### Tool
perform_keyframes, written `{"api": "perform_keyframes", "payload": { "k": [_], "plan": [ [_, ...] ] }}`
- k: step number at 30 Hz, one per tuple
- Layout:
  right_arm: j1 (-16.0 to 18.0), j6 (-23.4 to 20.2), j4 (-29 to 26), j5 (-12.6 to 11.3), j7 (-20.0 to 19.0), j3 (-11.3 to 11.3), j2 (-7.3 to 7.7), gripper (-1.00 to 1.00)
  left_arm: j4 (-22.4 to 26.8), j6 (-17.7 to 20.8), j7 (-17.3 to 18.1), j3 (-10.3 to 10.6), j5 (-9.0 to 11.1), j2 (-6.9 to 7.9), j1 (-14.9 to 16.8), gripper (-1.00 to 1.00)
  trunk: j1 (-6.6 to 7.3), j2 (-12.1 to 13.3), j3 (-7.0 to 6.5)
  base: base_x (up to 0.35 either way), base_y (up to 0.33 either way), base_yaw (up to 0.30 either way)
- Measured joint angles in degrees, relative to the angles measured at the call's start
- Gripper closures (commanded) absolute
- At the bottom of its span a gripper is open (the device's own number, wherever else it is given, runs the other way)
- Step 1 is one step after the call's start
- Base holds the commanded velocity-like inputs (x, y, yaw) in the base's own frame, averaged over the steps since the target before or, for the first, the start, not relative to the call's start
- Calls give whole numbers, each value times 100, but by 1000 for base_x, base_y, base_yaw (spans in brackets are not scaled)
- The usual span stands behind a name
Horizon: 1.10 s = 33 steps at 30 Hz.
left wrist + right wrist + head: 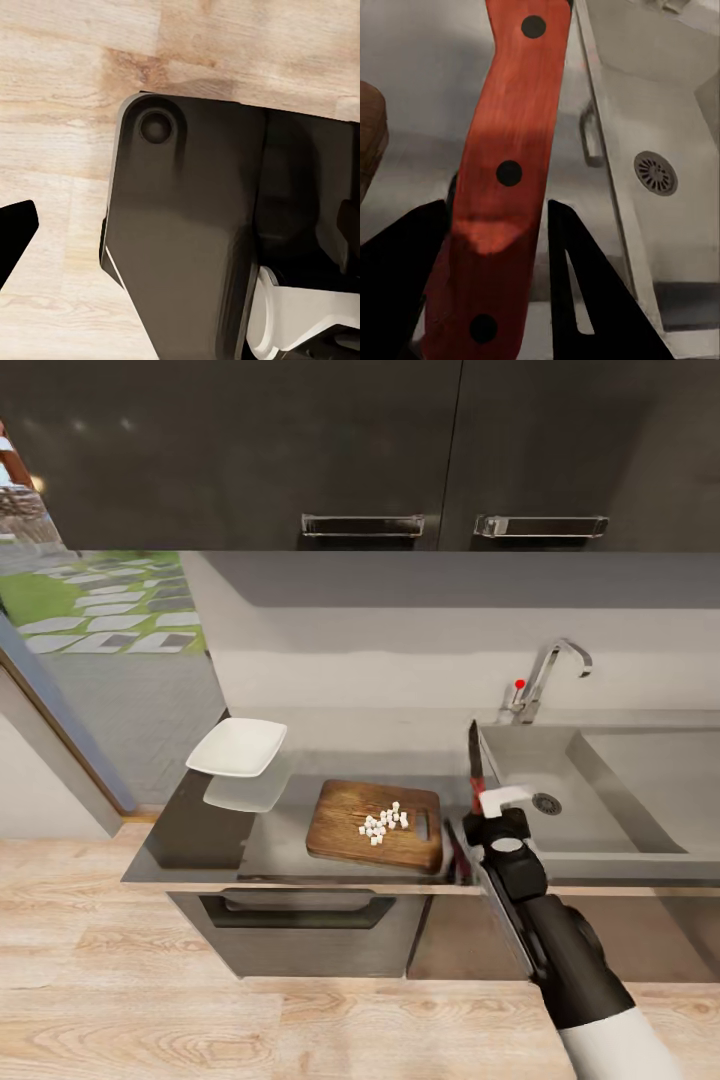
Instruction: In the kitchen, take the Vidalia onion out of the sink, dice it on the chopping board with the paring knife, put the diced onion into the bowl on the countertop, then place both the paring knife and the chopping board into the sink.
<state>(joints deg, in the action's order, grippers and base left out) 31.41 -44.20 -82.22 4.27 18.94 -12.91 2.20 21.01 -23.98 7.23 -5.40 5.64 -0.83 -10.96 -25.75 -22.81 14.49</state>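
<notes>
Pale onion dice (384,825) lie heaped on the brown chopping board (340,830).

the knife (510,157) handle, orange-red with three dark rivets, sits between the two dark fingers (585,292) of the right gripper (499,247). beyond it lie the grey countertop (420,67) and the sink (660,112) with its round drain. a brown edge of the board (371,135) shows beside the handle.

right arm extended, pincer (487,822) clamped, fingers (585,292) dark
</notes>
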Motion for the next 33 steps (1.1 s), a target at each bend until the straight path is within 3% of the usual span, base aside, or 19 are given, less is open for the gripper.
{"api": "perform_keyframes", "payload": {
  "k": [1,3,5,6,9,11,12,16,33],
  "plan": [
    [0,-2,-9,-3,-269,198,15,100,0,0,0,0,1,0,0,-100,0,0,0,0,0,0],
    [0,-4,-11,-7,-642,373,103,100,-1,-1,0,0,2,0,0,-100,0,0,0,0,0,0],
    [0,-9,-10,-32,-1123,599,297,100,0,0,0,0,2,0,0,-100,0,0,0,0,0,0],
    [0,-11,-9,-55,-1347,780,363,100,0,-2,0,0,2,0,0,-100,0,0,0,0,0,0],
    [2,-20,19,-69,-2389,1786,493,100,0,0,0,-1,2,0,-1,-100,0,0,0,0,0,0],
    [1,-18,51,-38,-2651,2003,531,100,0,0,-1,-1,2,0,0,-100,0,0,0,0,0,0],
    [2,-12,89,14,-2752,2082,626,100,4,0,0,-1,-3,-2,-1,-100,0,0,0,0,0,0],
    [1,-19,375,26,-2823,2133,754,100,7,-7,0,1,-8,-2,0,-100,1,0,0,46,-56,0],
    [-1,-22,609,26,-2833,2138,773,100,6,-9,0,1,-13,0,1,-100,2,-1,0,192,-239,0]
  ]
}}
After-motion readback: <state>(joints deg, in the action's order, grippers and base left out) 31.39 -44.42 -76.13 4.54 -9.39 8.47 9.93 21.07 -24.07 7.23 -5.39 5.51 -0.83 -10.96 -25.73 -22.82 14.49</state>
